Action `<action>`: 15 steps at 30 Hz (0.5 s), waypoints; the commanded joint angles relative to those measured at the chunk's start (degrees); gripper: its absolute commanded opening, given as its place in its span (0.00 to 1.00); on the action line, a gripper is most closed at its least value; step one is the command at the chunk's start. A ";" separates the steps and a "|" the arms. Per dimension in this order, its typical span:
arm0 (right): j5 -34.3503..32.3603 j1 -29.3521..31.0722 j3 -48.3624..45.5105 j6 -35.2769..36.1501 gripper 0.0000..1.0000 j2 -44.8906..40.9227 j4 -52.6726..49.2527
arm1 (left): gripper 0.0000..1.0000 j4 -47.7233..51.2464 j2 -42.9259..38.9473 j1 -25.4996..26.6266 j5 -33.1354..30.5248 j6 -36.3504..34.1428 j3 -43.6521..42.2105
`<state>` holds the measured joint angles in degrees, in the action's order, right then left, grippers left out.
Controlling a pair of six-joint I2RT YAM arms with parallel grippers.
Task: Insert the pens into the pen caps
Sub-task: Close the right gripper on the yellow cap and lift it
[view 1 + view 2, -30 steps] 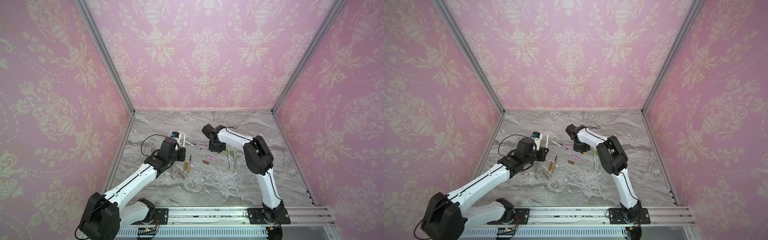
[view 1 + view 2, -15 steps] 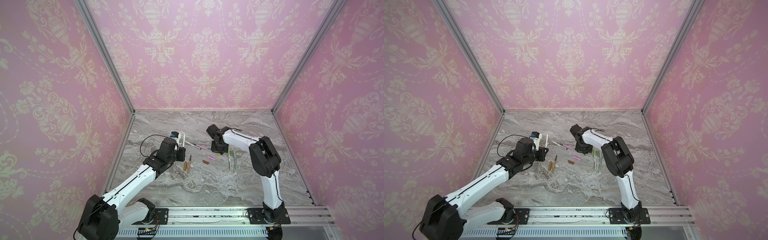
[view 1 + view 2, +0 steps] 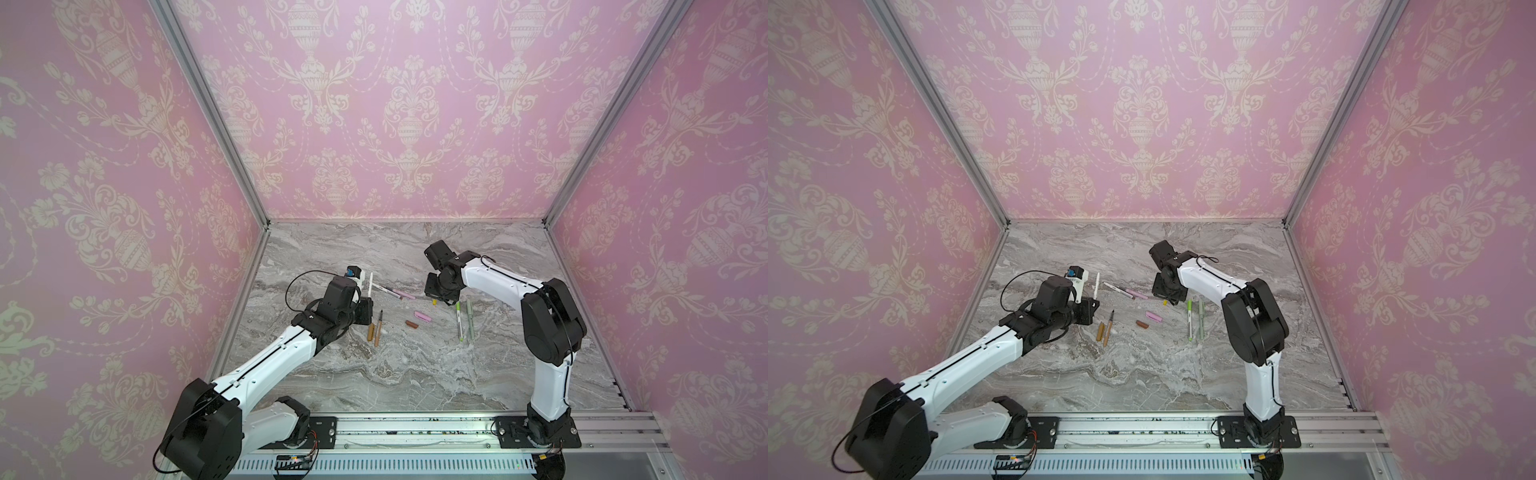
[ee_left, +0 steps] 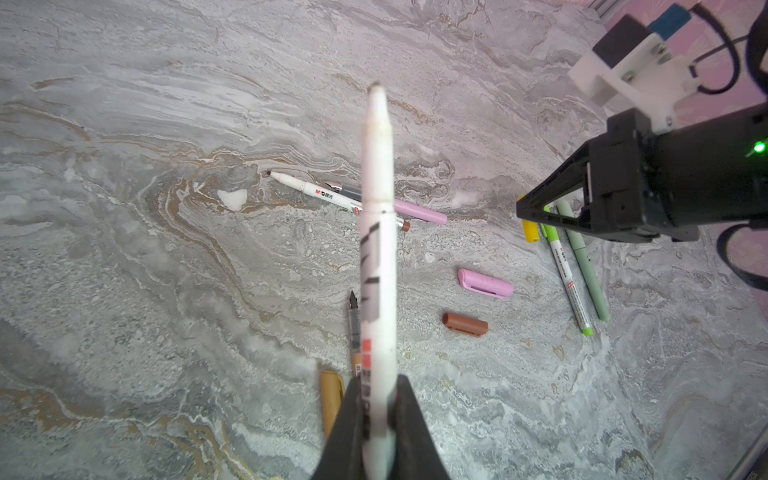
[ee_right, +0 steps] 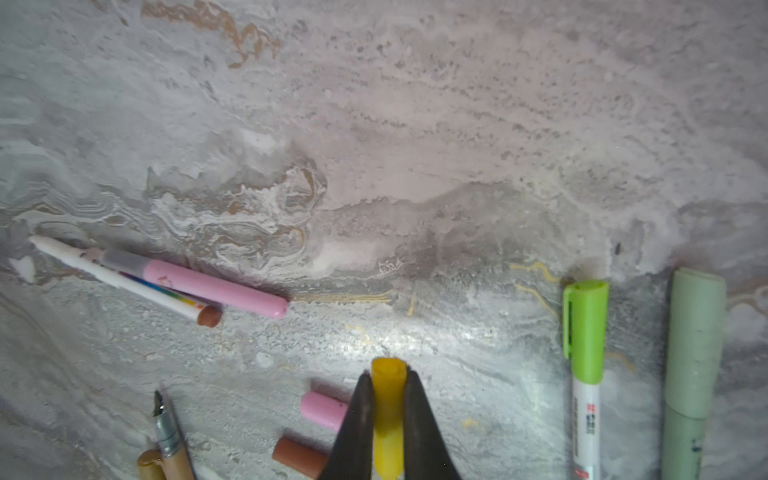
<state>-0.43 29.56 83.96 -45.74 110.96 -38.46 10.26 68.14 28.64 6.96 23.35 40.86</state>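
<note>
A lab test booth: pink damask wallpaper panels [image 3: 395, 104] in aluminium framing [image 3: 209, 112], marble-print tabletop [image 3: 415, 374], arm-mount rail [image 3: 415, 430].

You get bright, even light with soft shadows; the wrist views blur the near fingers [image 5: 361, 424] and glare whitens the desk [image 5: 419, 332].

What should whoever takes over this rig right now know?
Left hand shut on the white-barrelled pen, tip pointing away, uncapped.
Right hand shut on the short yellow plastic cap.
Done: the white pen with bright green cap and the sage green pen lie capped, side by side.
To do: join the held pair, then cap the pink pen, white brown-ended pen and tan pen; pink cap, brown cap and tan cap lie loose.
</note>
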 commanded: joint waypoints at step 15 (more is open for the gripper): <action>12.24 -1.61 -6.20 -7.63 0.00 -11.70 13.89 | 0.00 -4.48 10.92 5.28 16.45 -1.37 6.34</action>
<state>7.77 27.99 78.89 -51.13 101.14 -27.97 7.88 77.87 33.26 19.09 22.57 45.47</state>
